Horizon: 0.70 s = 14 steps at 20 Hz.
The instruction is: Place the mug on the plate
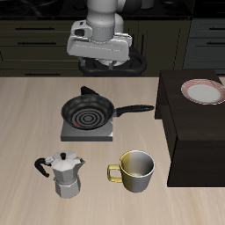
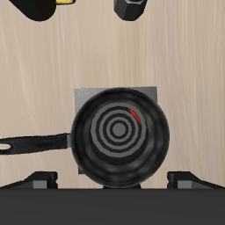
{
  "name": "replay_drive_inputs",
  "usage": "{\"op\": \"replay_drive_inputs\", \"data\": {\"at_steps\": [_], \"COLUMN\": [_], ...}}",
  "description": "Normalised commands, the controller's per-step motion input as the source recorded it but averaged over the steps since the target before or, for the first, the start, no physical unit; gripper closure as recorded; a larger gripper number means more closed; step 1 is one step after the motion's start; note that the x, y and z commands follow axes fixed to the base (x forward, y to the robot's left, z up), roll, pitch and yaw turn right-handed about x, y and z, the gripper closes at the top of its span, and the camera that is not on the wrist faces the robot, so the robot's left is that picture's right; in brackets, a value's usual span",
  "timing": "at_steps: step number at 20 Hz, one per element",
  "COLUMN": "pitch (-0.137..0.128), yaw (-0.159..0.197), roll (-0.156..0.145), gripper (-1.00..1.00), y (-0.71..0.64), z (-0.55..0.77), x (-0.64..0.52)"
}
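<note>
Pincer [image 1: 99,63] aloft at the table's back; mug [image 1: 138,170] unheld, plate [image 1: 203,90] bare.

The pincer hangs above the frying pan [image 1: 89,112], clear of everything; in the wrist view only two dark finger stubs [image 2: 39,181] show, set wide apart with nothing between them, so the pincer reads as spread. The pan sits on a grey square stove pad [image 1: 88,132], its black handle pointing to 3 o'clock in the exterior view. From the pan, the mug stands upright on the table [image 1: 26,114] at about 5 o'clock, near the front edge, loop handle toward the moka pot [image 1: 64,173] just beside it. The plate lies on a dark raised block [image 1: 198,132] at about 2 o'clock from the pan, well apart from the mug.
</note>
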Motion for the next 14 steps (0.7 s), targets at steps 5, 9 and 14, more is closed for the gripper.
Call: {"op": "replay_drive_inputs", "data": {"at_steps": [5,9,14], "pitch": [0.009,-0.021,-0.008], "yaw": [-0.075,-0.046,0.021], "roll": [0.013,-0.022,0.038], "gripper": [-1.0,-1.0,-1.0], "y": [-0.15,-0.13,0.1], "z": [0.05,0.15,0.03], "x": [0.51,0.42,0.32]}}
